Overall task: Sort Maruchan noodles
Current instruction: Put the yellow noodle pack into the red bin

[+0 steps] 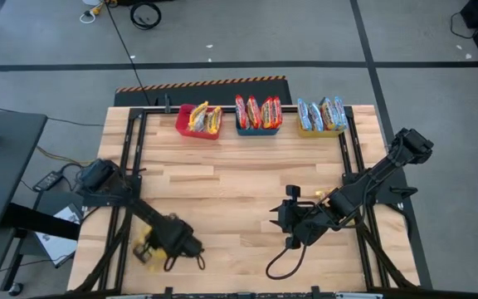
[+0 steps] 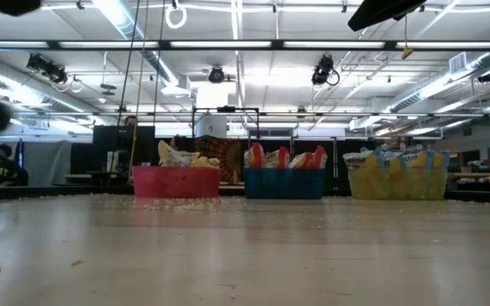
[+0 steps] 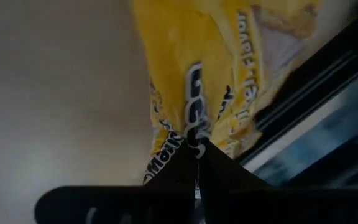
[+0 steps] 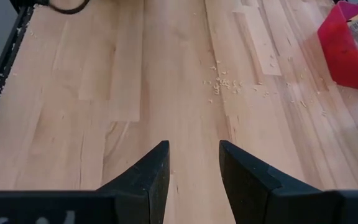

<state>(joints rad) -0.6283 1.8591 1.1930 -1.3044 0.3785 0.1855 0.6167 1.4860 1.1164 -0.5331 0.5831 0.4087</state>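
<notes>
Left gripper (image 1: 149, 247), near the table's (image 1: 239, 187) front-left corner, is pinching a yellow noodle packet (image 3: 204, 68) between closed fingers. Right gripper (image 1: 279, 218) is hovering over the front-centre boards, fingers apart and holding nothing. Sorted packets are standing in red (image 1: 191, 127), blue (image 1: 256, 130) and yellow bins (image 1: 318, 131) along the back edge.

1. A big open robotics lab or industrial workshop: grey floor (image 1: 247, 33) marked with dark tape lines, cables trailing across it.
2. Overhead run exposed beams, strip lights (image 2: 126, 21) and hung cameras.
3. A wooden worktop (image 1: 239, 183) in a black frame carries two robot arms.
4. Hazard-striped edging (image 1: 202, 83) sits behind it; desks stand in the background.
</notes>
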